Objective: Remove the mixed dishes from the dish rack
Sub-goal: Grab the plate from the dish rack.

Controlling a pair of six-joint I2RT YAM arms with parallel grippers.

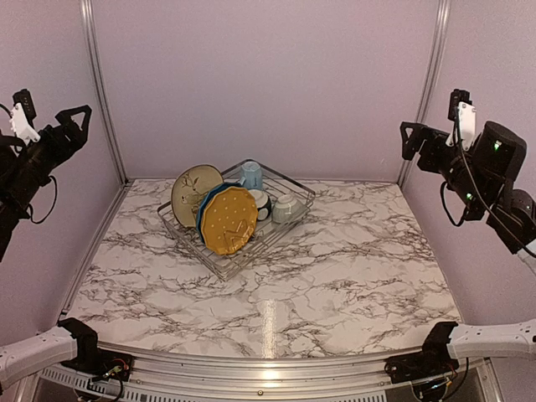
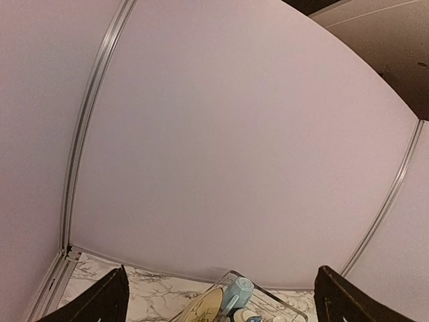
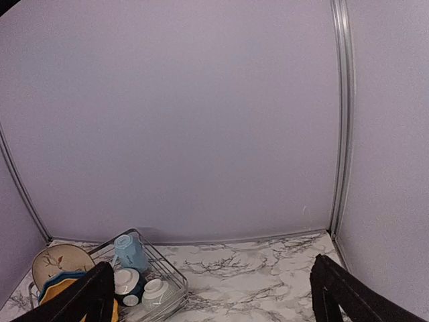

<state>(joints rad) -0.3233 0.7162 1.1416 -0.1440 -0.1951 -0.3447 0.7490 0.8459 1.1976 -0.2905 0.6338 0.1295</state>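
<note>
Square wire dish rack [image 1: 224,266] sat on veined marble tabletop [image 1: 352,276], round mustard plate [image 1: 228,219] stood on edge, left claw [image 2: 221,302] and right claw [image 3: 208,295] were spread wide, empty

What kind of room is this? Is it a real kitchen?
Probably a robot test booth, not a kitchen: plain lilac walls with metal frame posts, a marble-look table, and a left arm and right arm either side of a dish rack.
</note>
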